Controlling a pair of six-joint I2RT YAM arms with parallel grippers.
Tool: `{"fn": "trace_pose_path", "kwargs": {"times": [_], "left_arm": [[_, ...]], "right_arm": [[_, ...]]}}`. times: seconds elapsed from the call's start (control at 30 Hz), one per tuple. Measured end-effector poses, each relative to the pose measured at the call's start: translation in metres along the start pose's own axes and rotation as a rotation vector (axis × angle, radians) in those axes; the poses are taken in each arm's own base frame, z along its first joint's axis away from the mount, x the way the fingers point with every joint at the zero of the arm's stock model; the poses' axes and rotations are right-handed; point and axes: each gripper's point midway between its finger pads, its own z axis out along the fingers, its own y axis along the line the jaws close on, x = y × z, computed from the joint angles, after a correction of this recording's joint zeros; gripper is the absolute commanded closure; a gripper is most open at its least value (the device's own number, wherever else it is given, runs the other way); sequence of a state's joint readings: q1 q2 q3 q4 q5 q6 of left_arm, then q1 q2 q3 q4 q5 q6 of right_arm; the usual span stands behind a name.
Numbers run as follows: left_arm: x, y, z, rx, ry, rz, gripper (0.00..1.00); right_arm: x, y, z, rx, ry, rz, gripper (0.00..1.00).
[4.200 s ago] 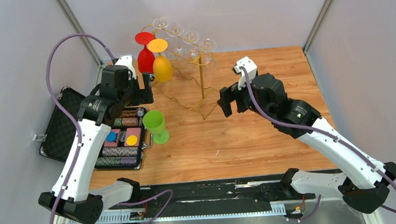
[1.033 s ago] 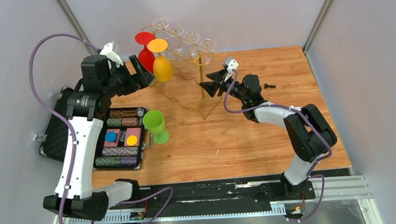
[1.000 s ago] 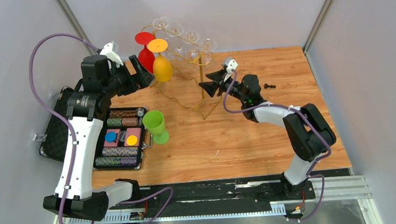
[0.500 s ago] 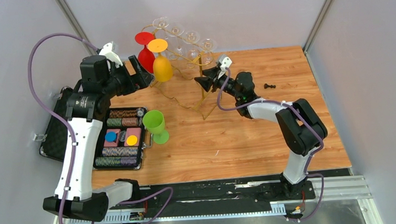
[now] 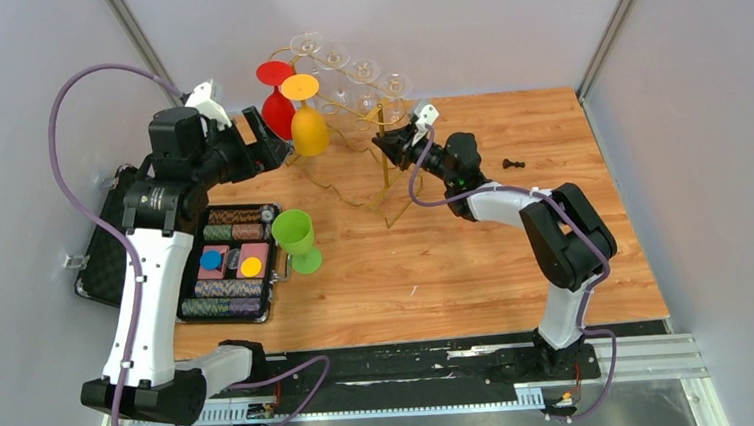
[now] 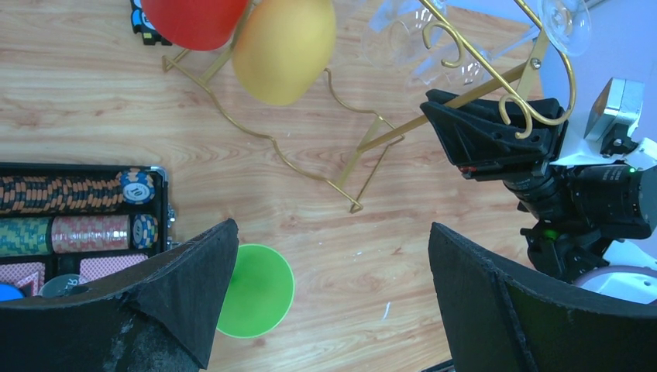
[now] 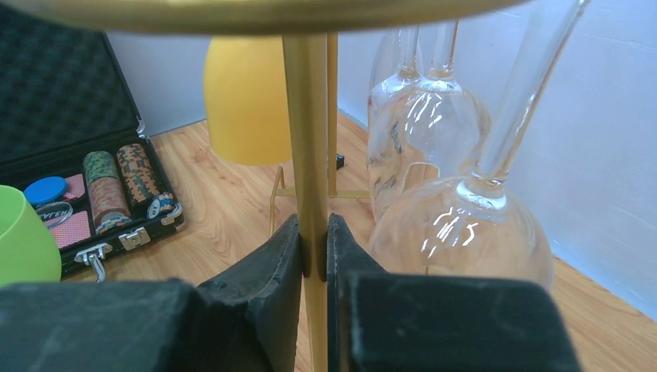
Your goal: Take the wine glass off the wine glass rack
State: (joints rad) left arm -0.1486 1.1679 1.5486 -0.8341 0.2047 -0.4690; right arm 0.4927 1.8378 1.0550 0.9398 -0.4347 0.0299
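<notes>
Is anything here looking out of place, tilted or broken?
Nothing looks spilled or broken. Two things stand out: a small black piece lies alone on the table, right of the rack, and the right gripper is clamped on the rack's gold post, not on a glass.

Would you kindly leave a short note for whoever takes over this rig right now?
Right tool: shut on the rack post, bracing it.
Left tool: open, empty, short of the yellow glass.
Red glass, yellow and four clear glasses hang on the rack; green glass is on the table by the chip case.
Done: rack braced. Left: grip a hanging glass, likely the yellow, and slide it off.
</notes>
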Motion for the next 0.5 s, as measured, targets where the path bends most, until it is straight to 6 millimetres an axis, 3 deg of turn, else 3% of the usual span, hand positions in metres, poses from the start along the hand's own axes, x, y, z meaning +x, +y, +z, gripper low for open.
{"fn": "trace_pose_path", "kwargs": {"times": [0.1,0.5], "left_arm": [[0.0013,0.0006,0.0002,-0.001,0.003,0.000,0.00],[0.0033,0.0010,-0.0045,-0.003,0.005,0.001,0.00]], "right_arm": [[0.0001,-0.0006,0.0009,-0.001,0.000,-0.007,1.00],[0.0009,-0.0058,0.0023,0.032,0.006,-0.023,1.00]]}}
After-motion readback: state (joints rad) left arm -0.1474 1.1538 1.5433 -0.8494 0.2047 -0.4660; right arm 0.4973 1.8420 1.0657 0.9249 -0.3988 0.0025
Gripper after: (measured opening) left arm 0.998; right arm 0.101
